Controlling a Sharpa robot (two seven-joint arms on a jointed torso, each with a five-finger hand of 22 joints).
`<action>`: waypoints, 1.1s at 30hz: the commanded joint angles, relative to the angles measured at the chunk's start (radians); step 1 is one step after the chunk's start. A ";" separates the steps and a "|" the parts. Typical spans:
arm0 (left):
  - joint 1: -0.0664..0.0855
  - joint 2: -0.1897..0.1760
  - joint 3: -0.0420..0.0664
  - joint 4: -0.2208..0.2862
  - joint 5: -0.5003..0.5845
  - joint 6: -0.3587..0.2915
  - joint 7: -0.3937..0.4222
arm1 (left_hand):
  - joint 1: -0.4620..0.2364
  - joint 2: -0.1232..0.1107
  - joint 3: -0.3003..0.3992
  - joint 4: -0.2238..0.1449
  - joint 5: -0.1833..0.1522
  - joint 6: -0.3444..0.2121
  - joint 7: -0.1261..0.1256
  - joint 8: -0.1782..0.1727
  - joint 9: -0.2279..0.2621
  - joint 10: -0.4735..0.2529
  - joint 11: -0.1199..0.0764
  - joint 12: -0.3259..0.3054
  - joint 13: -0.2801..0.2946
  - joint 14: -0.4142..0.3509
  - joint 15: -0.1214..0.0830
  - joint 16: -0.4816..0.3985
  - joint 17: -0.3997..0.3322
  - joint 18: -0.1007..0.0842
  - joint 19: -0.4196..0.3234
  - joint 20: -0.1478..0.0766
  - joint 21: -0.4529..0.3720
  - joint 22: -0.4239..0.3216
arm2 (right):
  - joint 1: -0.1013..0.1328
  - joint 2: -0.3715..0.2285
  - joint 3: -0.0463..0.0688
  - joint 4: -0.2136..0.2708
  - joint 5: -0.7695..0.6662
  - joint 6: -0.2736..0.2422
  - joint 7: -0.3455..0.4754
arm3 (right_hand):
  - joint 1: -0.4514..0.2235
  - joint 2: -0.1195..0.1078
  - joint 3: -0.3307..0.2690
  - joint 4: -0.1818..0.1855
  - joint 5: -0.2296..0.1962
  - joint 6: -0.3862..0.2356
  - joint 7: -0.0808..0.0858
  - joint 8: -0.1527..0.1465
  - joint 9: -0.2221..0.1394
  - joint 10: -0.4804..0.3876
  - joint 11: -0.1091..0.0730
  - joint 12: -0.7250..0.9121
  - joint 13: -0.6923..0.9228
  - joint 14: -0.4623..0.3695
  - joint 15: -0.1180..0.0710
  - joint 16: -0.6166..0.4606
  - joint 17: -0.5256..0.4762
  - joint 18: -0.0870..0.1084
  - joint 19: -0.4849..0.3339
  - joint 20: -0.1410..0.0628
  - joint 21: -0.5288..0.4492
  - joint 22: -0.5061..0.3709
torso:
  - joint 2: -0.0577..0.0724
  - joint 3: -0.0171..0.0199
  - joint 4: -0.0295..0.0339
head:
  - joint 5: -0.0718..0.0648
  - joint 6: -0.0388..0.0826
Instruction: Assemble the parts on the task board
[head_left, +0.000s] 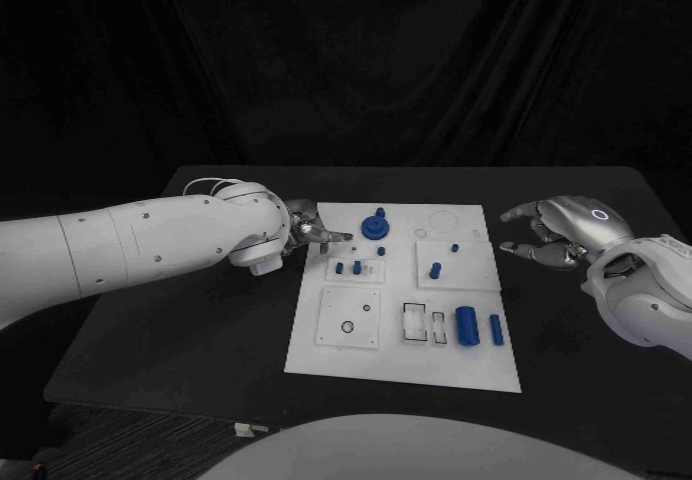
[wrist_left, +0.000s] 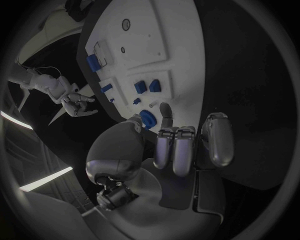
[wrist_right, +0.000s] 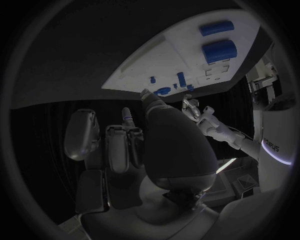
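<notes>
Left hand (head_left: 307, 233) sits at the left edge of the task board (head_left: 407, 355), fingers partly curled and loosely apart, one fingertip reaching over the board toward the round blue part (head_left: 378, 226) standing near the far edge; we see nothing gripped in it. From the left wrist view the same fingers (wrist_left: 177, 146) hang just short of that round part (wrist_left: 148, 119), close but apart as far as we can tell. Right hand (head_left: 555, 232) hovers off the board's right edge above the black tabletop (head_left: 195, 340), fingers curved and spread, holding nothing. We note the board lying flat in the middle of the tabletop. On it: two small blue pegs (head_left: 348, 268) in the left-centre block, two more small blue pieces (head_left: 436, 268) on the raised square right of centre, a thick blue cylinder (head_left: 467, 325) and a thinner blue pin (head_left: 496, 329) lying side by side near the right front, just beside two rectangular slots (head_left: 423, 323). A small black ring (head_left: 348, 327) marks the front-left panel.
</notes>
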 joint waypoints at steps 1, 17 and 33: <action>0.012 -0.008 0.001 0.007 0.004 -0.092 0.092 | 0.022 0.003 -0.009 -0.001 -0.002 -0.001 -0.009 0.012 0.010 0.103 -0.008 0.006 0.262 0.104 -0.006 0.003 0.263 -0.002 0.008 -0.002 0.006 0.183 | -0.003 -0.002 0.001 0.001 -0.003 -0.005 -0.006 | -0.003 0.010 -0.001 -0.002 0.005 0.007 0.003 -0.004 -0.001 0.106 0.007 0.003 0.263 0.090 0.008 -0.006 0.217 0.013 -0.002 0.003 -0.003 0.163 | -0.001 0.0007 -0.0013 | 0.001 0.000; 0.026 0.018 0.001 -0.045 -0.238 -0.188 0.646 | 0.550 -0.030 0.098 -0.086 0.031 -0.256 0.098 -0.159 -0.223 -0.749 0.123 -0.876 -0.346 -0.415 0.121 -0.323 -0.204 0.032 -0.275 0.079 -0.261 0.109 | -0.003 -0.008 0.001 0.006 -0.003 -0.047 0.021 | -0.007 0.012 -0.001 0.000 0.009 0.010 0.002 -0.004 -0.002 0.106 0.007 0.003 0.263 0.091 0.008 -0.003 0.219 0.012 0.000 0.003 0.004 0.165 | 0.001 0.0011 -0.0009 | -0.005 0.000; -0.013 0.150 0.001 -0.183 -0.675 -0.206 0.724 | 0.662 -0.130 0.148 -0.130 0.131 -0.296 -0.031 -0.277 -0.586 -0.830 0.071 -1.100 -0.641 -0.260 0.063 -0.290 -0.245 0.011 -0.070 0.074 -0.053 0.167 | -0.003 -0.015 0.001 0.012 -0.003 -0.077 0.049 | -0.007 0.012 -0.001 -0.002 0.023 0.018 0.002 -0.002 -0.002 0.106 0.007 0.003 0.263 0.091 0.008 -0.002 0.220 0.011 0.002 0.003 0.008 0.166 | 0.006 -0.0025 -0.0003 | -0.012 0.000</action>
